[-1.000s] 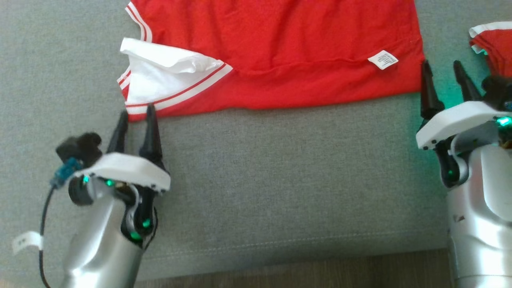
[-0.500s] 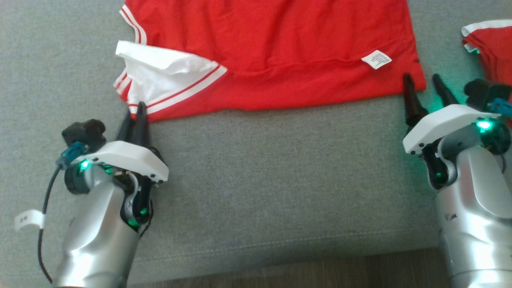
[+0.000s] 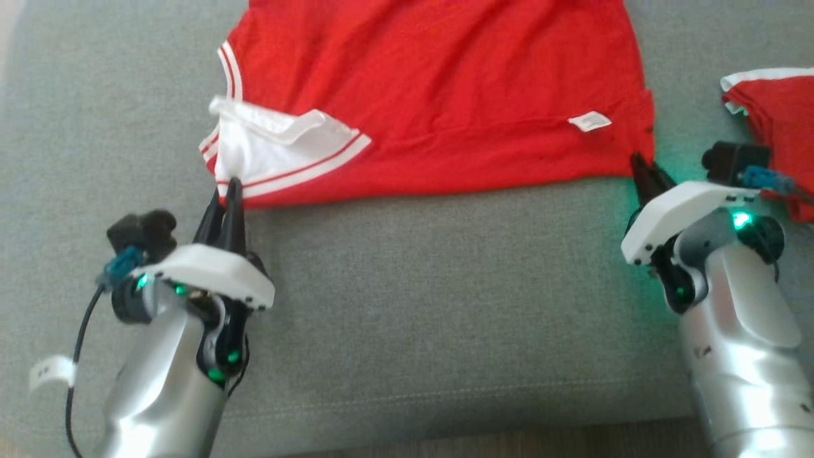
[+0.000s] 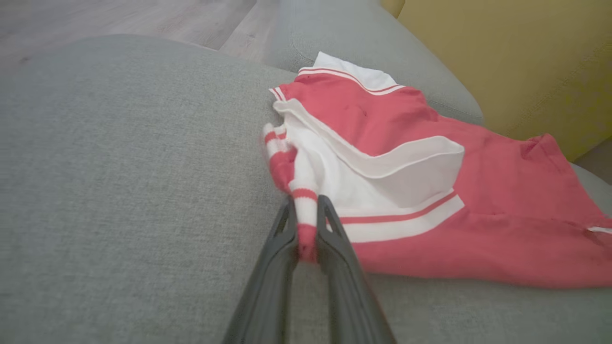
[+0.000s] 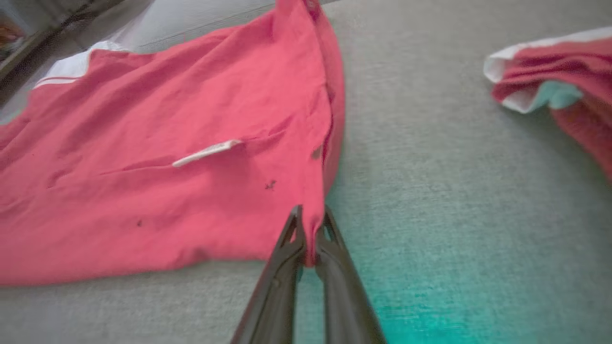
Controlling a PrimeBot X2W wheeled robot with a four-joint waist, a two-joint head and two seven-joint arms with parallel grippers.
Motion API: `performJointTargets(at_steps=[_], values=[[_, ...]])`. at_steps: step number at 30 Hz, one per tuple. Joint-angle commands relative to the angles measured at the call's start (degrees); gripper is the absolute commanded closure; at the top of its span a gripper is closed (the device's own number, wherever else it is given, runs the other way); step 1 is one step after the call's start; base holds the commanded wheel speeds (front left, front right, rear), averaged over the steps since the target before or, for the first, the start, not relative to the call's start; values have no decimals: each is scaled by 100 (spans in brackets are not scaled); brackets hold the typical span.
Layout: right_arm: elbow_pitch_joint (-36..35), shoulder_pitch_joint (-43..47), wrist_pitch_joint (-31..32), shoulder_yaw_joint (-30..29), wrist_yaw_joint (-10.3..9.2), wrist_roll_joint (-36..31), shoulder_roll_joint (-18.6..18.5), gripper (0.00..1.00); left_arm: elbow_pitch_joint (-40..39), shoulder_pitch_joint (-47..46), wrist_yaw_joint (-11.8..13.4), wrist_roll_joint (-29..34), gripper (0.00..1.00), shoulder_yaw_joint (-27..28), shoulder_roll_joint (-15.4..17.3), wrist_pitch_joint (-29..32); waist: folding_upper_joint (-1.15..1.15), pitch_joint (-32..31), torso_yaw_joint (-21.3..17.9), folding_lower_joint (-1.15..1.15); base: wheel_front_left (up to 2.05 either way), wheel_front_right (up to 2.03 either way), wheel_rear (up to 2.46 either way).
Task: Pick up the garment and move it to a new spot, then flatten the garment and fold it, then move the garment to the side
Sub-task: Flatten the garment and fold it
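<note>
So the red jersey point(image 3: 432, 95) lies across the top middle on the grey cushion point(image 3: 413, 305). The left gripper point(image 3: 230, 194) is clamped on its striped corner and the right gripper point(image 3: 643, 170) on the plain hem corner (probably so it lifts evenly).

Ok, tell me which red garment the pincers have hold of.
The spread-out red garment with the white label, pinched at both near corners; the bunched one lies apart.

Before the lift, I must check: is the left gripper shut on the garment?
Shut: the left gripper pinches a striped corner of the garment.
</note>
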Motion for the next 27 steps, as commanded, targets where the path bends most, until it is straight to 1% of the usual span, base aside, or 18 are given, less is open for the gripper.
performJointTargets(at_steps=[1, 6, 10, 13, 16, 17, 18, 19, 20, 22, 24, 25, 27], values=[[-291, 101, 41, 192, -2, 21, 14, 100, -262, 78, 42, 23, 100, 240, 216, -54, 0, -96, 16, 0, 0, 0, 0], [-805, 556, 357, 283, -2, 170, -374, 100, -886, 602, 179, -61, 100, 311, 393, 97, 0, -251, 19, 0, 0, 0, 0], [-1294, 1070, 742, 295, -2, 278, -656, 100, -1494, 1143, 316, -144, 100, 256, 475, 430, 0, -312, 71, 0, 0, 0, 0], [-1749, 1554, 1100, 242, -2, 359, -792, 100, -1886, 1544, 414, -184, 100, 126, 495, 734, 0, -318, 124, 0, 0, 0, 0], [-2228, 1984, 1433, 116, -2, 402, -820, 100, -2105, 1877, 516, -262, 100, 22, 478, 1015, 0, -305, 142, 0, 0, 0, 0], [-2374, 2079, 1497, 34, -2, 382, -810, 90, -2142, 1956, 560, -279, 100, 3, 474, 1087, 0, -298, 138, 0, 0, 0, 0], [-2515, 2153, 1551, -41, -2, 324, -790, 57, -2163, 2014, 635, -280, 84, 1, 473, 1148, 0, -288, 133, 0, 0, 0, 0], [-2648, 2213, 1602, -100, -2, 259, -758, 2, -2197, 2044, 695, -282, 0, 2, 466, 1188, 0, -279, 127, 0, 0, 0, 0], [-2773, 2259, 1655, -137, -2, 204, -724, 0, -2242, 2047, 744, -255, 0, -3, 480, 1213, 0, -274, 119, 0, 0, 0, 0], [-3049, 2296, 1682, -246, -2, 100, -614, 0, -2376, 1968, 842, -163, 0, 38, 560, 1208, 0, -267, 95, 0, 0, 0, 0], [-3324, 2313, 1687, -324, -2, -37, -505, 0, -2555, 1764, 903, -20, 0, 119, 734, 1182, 0, -231, 65, 0, 0, 0, 0], [-3595, 2322, 1696, -349, -2, -121, -398, 0, -2753, 1383, 860, 145, 0, 174, 973, 1217, 0, -169, 40, 0, 0, 0, 0], [-3858, 2327, 1704, -307, -2, -164, -314, 0, -2923, 844, 689, 253, 0, 181, 1205, 1357, 0, -77, 1, 0, 0, 0, 0]])
